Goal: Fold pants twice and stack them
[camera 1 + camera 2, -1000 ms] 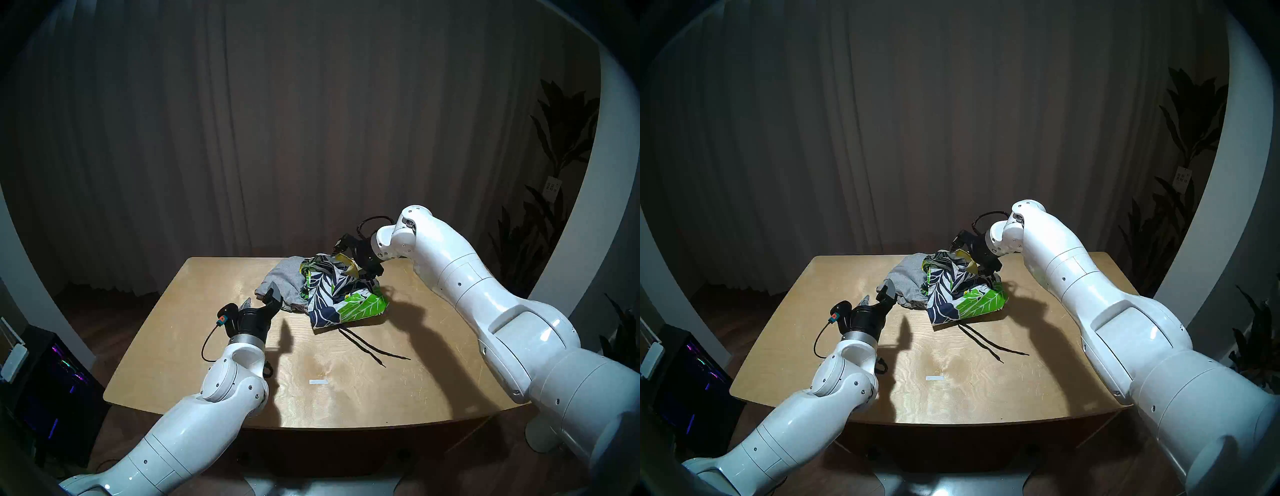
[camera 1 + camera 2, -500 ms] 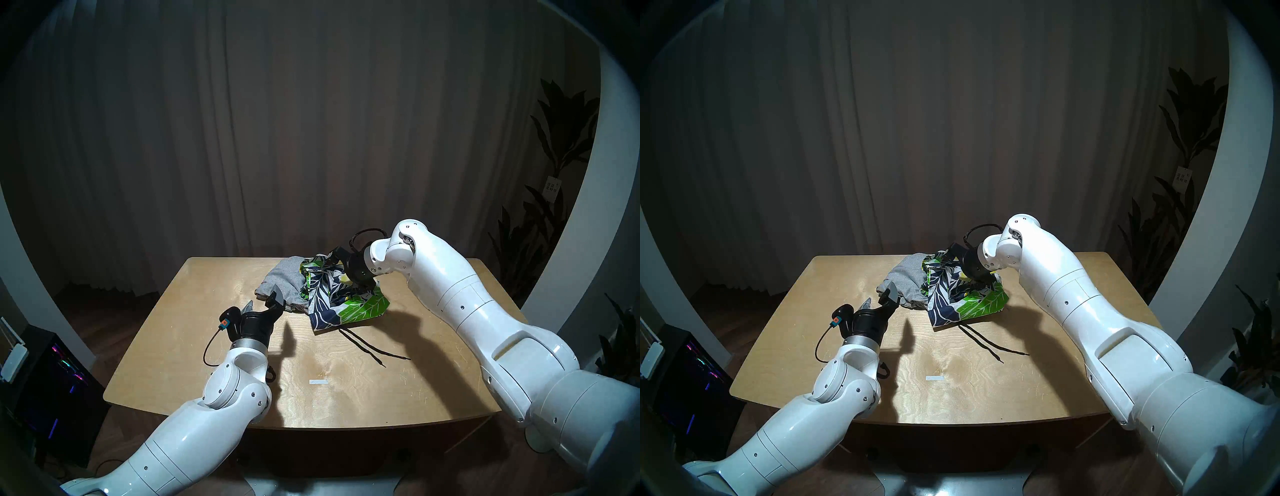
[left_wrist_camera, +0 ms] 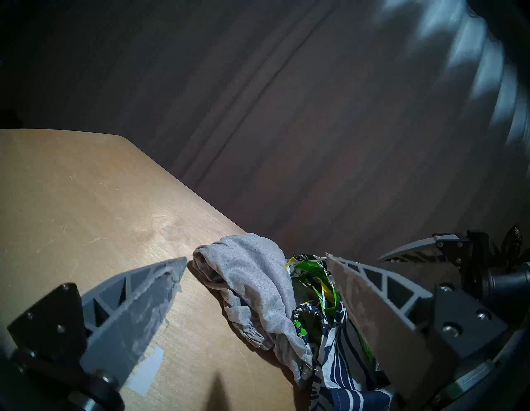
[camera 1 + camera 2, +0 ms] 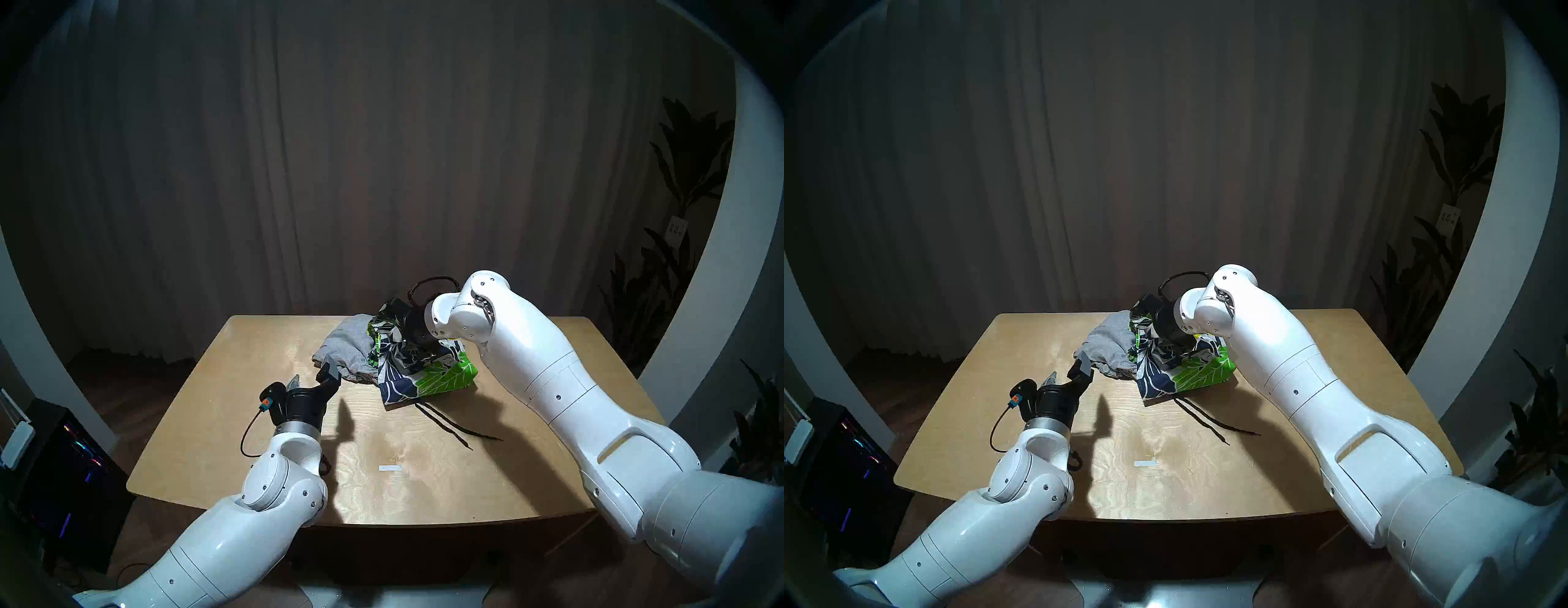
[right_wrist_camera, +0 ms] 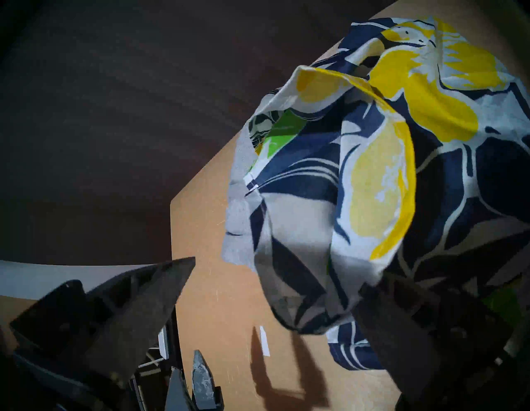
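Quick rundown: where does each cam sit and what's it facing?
Head pair: high behind the near table edge, looking down and forward; both arms show.
Left wrist: low over the table, facing the grey shorts; left claw open, nothing in it.
Right wrist: above the pile, tilted, facing the floral shorts; right claw open.
Shared: both wrist views show the floral shorts and the table.

No legible text (tag blurred)

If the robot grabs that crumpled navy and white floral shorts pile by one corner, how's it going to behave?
The floral shorts would probably go floppy: the thin fabric already lies in loose creases and folds. They'd likely drape and unfurl rather than hold shape. The black drawstring trailing across the wooden table would probably dangle. They might also drag the grey jersey shorts that lie against them.
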`<act>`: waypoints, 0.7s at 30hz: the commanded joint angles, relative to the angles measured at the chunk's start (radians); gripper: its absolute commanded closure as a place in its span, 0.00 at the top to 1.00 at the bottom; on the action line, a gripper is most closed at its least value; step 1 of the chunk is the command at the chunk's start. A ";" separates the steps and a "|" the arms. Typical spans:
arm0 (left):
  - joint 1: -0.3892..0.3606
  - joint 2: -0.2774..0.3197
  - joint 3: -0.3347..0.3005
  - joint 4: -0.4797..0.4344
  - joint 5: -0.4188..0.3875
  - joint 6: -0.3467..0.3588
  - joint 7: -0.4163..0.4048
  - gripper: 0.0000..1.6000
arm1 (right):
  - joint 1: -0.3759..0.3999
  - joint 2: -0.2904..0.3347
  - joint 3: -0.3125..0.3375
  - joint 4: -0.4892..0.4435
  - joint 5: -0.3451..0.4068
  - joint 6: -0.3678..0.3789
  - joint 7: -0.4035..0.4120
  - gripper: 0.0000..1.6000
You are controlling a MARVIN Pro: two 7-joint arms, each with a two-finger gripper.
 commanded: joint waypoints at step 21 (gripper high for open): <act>-0.006 0.026 -0.044 0.003 -0.033 -0.017 0.009 1.00 | 0.149 -0.137 -0.074 0.234 -0.208 -0.175 0.148 1.00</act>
